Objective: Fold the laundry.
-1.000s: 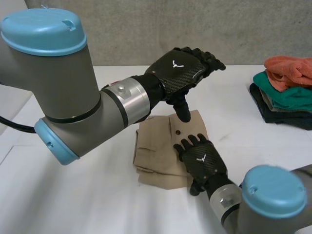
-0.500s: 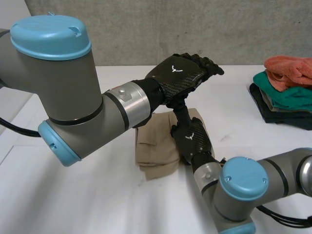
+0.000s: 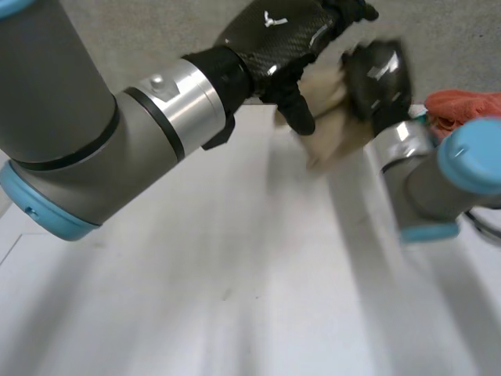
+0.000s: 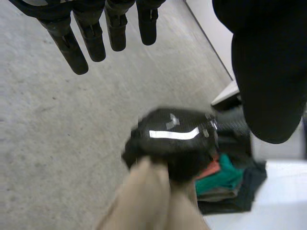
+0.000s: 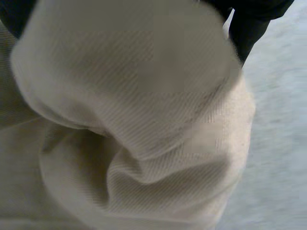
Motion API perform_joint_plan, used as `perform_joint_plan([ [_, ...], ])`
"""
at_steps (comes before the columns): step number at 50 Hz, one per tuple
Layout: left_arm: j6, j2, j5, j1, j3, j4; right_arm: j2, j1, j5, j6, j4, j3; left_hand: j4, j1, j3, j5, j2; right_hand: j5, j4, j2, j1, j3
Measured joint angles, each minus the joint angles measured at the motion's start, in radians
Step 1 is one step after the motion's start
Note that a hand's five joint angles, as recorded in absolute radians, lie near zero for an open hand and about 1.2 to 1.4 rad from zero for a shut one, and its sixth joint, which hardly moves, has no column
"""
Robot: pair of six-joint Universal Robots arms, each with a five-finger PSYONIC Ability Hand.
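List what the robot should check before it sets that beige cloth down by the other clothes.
1. Right hand has a firm hold on the beige garment: ok, its fingers are curled round it in the left wrist view.
2. Left hand is free of cloth: ok, its fingers are straight and hold nothing.
3. Garment is off the table: ok, it hangs in the air.
4. Garment is neatly folded: cannot tell, it looks bunched in the right wrist view.
5. Stack of folded clothes is close by: ok, just beyond the right hand.
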Motion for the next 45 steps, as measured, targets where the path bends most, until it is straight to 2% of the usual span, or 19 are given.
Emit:
perform_joint_plan([
  [8,-0.027,0.007,-0.001,0.015,-0.01,0.006,-0.028,-0.256,-0.094,0.165,-0.001,-0.186,0.0,0.0,0.0,0.0,0.0,0.01,0.0,0.0,0.0,0.0],
  [12,-0.03,0.006,-0.001,0.016,-0.02,0.005,0.014,-0.42,-0.18,0.289,-0.004,-0.261,0.0,0.0,0.0,0.0,0.0,0.017,0.001,0.0,0.0,0.008],
  [13,-0.03,0.006,-0.001,0.016,-0.02,0.005,0.014,-0.42,-0.18,0.289,-0.004,-0.261,0.0,0.0,0.0,0.0,0.0,0.017,0.001,0.0,0.0,0.008],
  [14,-0.03,0.005,-0.001,0.016,-0.025,0.004,0.062,-0.497,-0.239,0.345,-0.006,-0.299,0.0,0.0,0.0,0.0,0.0,0.016,0.001,0.0,0.0,0.008],
  [18,-0.03,0.003,-0.001,0.015,-0.031,0.004,0.188,-0.606,-0.365,0.427,-0.01,-0.361,0.0,0.0,0.0,0.0,0.0,0.016,0.002,0.013,0.0,0.016],
  [21,-0.03,0.001,-0.001,0.013,-0.033,0.004,0.265,-0.648,-0.434,0.456,-0.014,-0.382,0.0,0.0,0.0,0.0,0.0,0.016,0.003,0.014,0.0,0.017],
  [25,-0.03,-0.006,-0.002,0.009,-0.035,0.004,0.398,-0.717,-0.568,0.481,-0.017,-0.381,0.0,0.0,0.0,0.0,0.0,0.026,0.003,0.014,0.0,0.017],
  [31,-0.029,-0.011,-0.002,0.006,-0.039,0.004,0.468,-0.761,-0.71,0.48,-0.019,-0.337,0.0,0.0,0.0,0.0,0.0,0.083,0.006,0.014,0.0,0.025],
  [33,-0.029,-0.012,-0.003,0.006,-0.039,0.004,0.468,-0.765,-0.732,0.479,-0.021,-0.326,0.0,0.0,0.0,0.0,0.0,0.066,-0.03,-0.002,0.002,-0.003],
  [35,-0.03,-0.012,-0.003,0.005,-0.04,0.005,0.461,-0.767,-0.736,0.479,-0.022,-0.318,0.0,0.0,0.0,0.0,0.0,-0.051,-0.149,-0.091,-0.023,-0.11],
  [36,-0.03,-0.011,-0.003,0.005,-0.04,0.005,0.447,-0.768,-0.726,0.479,-0.025,-0.313,0.0,0.0,0.0,0.0,0.0,-0.311,-0.434,-0.399,-0.271,-0.407],
  [37,-0.03,-0.011,-0.003,0.004,-0.04,0.005,0.434,-0.767,-0.71,0.479,-0.026,-0.311,0.0,0.0,0.0,0.0,0.0,-0.426,-0.598,-0.575,-0.421,-0.581],
  [40,-0.03,-0.009,-0.003,0.002,-0.04,0.005,0.394,-0.765,-0.651,0.479,-0.021,-0.305,0.0,0.0,0.0,0.0,0.0,-0.748,-0.931,-0.863,-0.716,-0.879],
  [45,-0.03,-0.003,-0.003,-0.006,-0.04,0.005,0.316,-0.764,-0.562,0.479,0.018,-0.282,0.0,0.0,0.0,0.0,0.0,-0.876,-0.991,-0.903,-0.736,-0.936],
])
